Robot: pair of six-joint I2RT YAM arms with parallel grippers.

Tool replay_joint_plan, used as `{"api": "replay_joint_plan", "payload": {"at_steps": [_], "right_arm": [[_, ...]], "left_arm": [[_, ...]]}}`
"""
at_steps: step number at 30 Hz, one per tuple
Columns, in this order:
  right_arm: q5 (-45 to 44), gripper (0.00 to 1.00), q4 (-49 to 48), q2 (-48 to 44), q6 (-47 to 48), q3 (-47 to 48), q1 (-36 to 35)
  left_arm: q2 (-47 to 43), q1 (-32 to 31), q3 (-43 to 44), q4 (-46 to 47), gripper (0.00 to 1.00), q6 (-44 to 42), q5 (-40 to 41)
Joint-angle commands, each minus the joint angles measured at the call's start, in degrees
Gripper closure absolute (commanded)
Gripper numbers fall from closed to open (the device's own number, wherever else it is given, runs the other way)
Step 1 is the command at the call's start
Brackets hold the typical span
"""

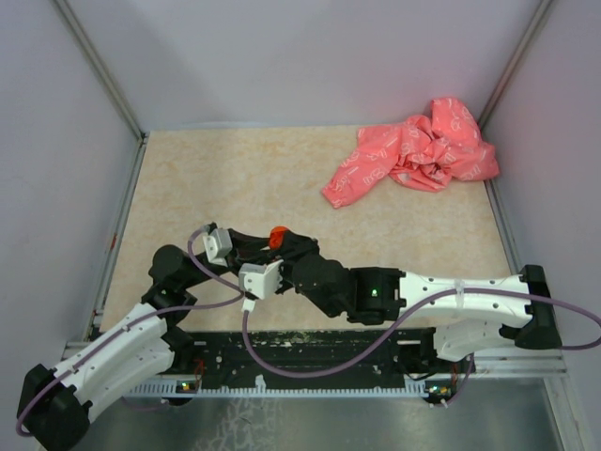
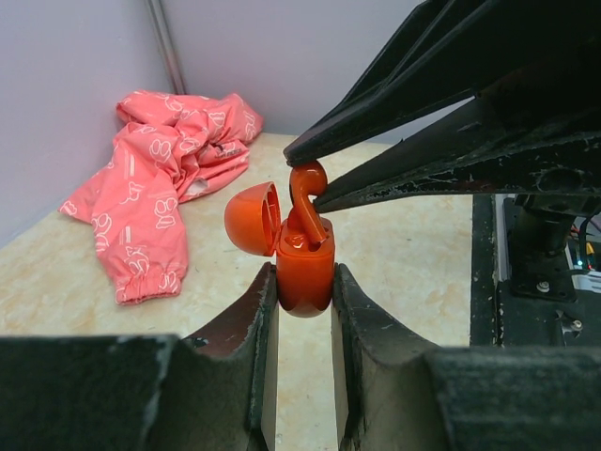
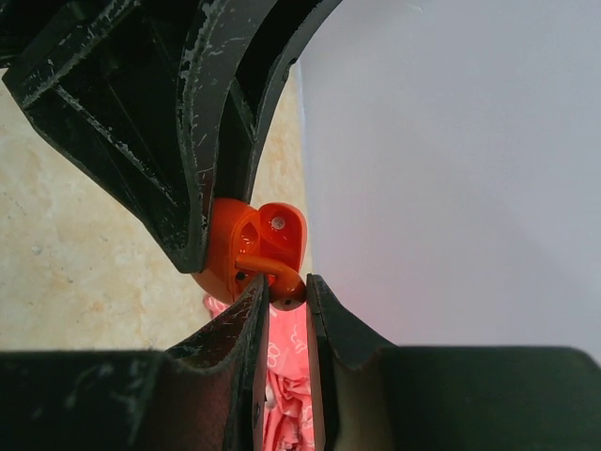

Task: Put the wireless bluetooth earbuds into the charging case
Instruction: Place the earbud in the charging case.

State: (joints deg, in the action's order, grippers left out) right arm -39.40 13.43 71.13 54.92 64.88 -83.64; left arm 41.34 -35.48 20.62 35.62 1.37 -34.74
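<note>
The orange charging case [image 2: 305, 272] stands upright above the table, lid [image 2: 252, 218] swung open to the left, with my left gripper [image 2: 305, 279] shut on its lower body. An orange earbud [image 2: 308, 186] hangs over the case mouth, its stem reaching into a slot. My right gripper [image 3: 286, 287] is shut on that earbud [image 3: 285, 282], just in front of the open case [image 3: 246, 246]. In the top view both grippers meet at the orange case [image 1: 277, 236] near the table's middle front. Whether any other earbuds sit in the case I cannot tell.
A crumpled pink cloth [image 1: 413, 155] lies at the table's back right corner, also seen in the left wrist view [image 2: 160, 188]. Pale walls [image 1: 300, 56] close in the marbled tabletop [image 1: 235, 178] on three sides. The black base rail [image 1: 329, 349] runs along the near edge.
</note>
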Motion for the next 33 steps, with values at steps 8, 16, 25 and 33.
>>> {"api": "replay_joint_plan", "payload": {"at_steps": [8, 16, 25, 33], "right_arm": [[3.1, 0.80, 1.7, 0.2, -1.3, 1.2, -0.9], [7.1, 0.80, 4.4, 0.4, -3.6, 2.0, -0.9], [9.9, 0.79, 8.9, 2.0, -8.1, 4.8, 0.2], [17.0, 0.79, 12.0, 1.2, -11.5, 7.5, 2.5]], "left_arm": [[0.7, 0.3, 1.8, 0.6, 1.00, 6.0, 2.3], [1.2, 0.3, 3.0, -0.8, 1.00, 8.1, 2.4], [1.3, 0.3, 2.5, 0.9, 1.00, 7.8, 0.4], [1.2, 0.3, 2.4, 0.6, 1.00, 6.1, -1.9]]}}
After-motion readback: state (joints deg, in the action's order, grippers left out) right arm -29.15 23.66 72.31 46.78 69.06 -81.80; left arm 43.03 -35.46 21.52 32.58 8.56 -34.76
